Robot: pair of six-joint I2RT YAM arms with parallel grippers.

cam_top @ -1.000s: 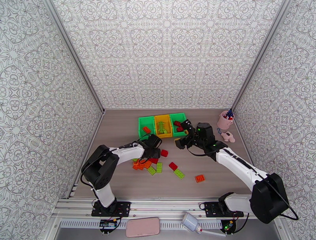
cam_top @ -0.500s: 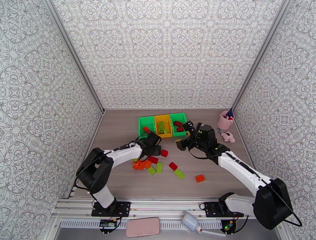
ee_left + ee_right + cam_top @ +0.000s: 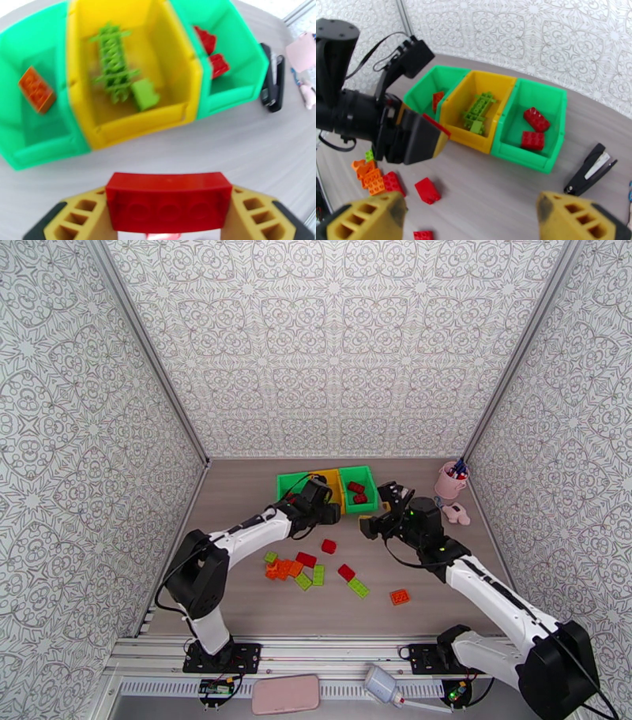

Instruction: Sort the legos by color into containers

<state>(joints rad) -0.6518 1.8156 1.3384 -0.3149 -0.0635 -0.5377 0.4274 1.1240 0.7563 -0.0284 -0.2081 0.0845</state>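
Pinching a red brick, the left gripper hovers by the yellow bin. Letting go now could drop it among the lime bricks, not in the right-hand green bin with the reds. Right gripper hangs spread, empty.

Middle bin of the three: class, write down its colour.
The middle bin is yellow, clearest in the left wrist view.

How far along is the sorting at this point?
Done: one orange brick sits in the left green bin, lime bricks in the yellow bin, and two red bricks in the right green bin.
In hand: the left gripper holds a red brick by the bins; the right gripper is open and empty.
Left: roughly ten loose bricks on the table, red, orange and lime.
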